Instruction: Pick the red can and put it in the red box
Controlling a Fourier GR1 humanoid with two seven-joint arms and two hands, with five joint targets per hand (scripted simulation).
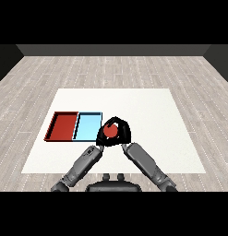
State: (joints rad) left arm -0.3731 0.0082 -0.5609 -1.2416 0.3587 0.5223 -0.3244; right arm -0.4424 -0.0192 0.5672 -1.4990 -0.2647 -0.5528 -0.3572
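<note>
Both forearms come up from the bottom corners, and going left to right we've got the red tray (63, 126), the light blue tray (87, 126) right beside it, then our left hand (101, 137), fingers hard to read. Our right hand (124, 131) is curled round the red can (110, 131), held upright just past the blue tray's right edge. So the red tray lies off to the left, beyond the blue one.
</note>
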